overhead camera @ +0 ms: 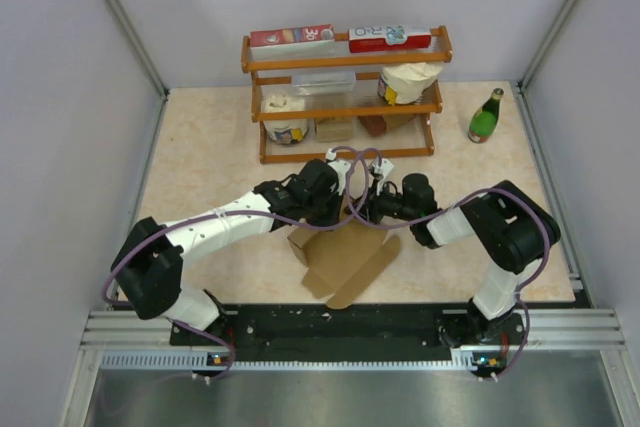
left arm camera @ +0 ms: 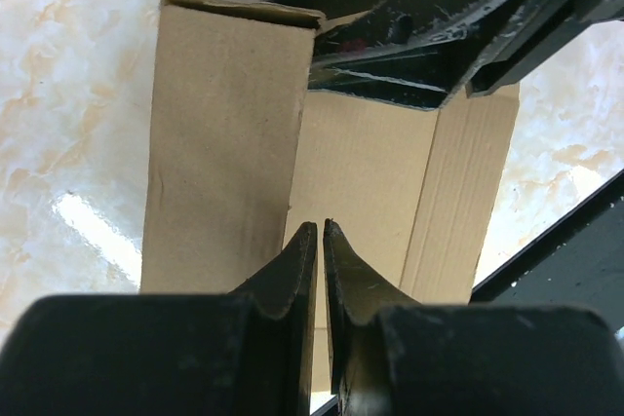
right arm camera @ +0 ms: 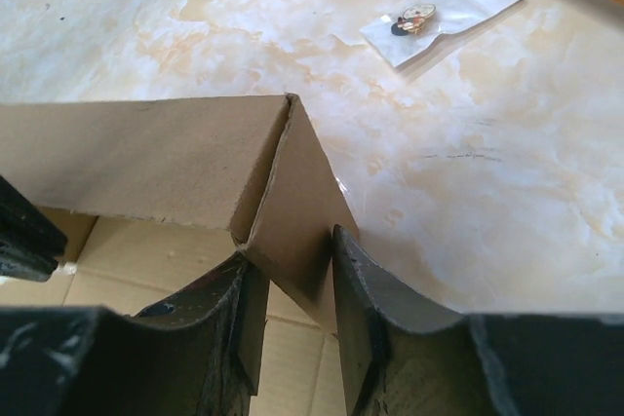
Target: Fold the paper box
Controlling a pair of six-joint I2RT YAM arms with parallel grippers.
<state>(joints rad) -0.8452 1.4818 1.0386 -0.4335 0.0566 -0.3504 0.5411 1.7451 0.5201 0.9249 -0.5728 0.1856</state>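
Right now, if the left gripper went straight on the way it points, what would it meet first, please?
Probably the box: the left gripper points along its flat inner panel. The right arm crosses that line just beyond. Depth is unclear, so it might skim over the panel first.

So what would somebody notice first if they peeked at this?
The left arm and right arm meet in the middle over the half-folded brown paper box. The right end effector pinches one standing flap of it. Behind, a wooden shelf holds red cartons, with a green bottle to its right.
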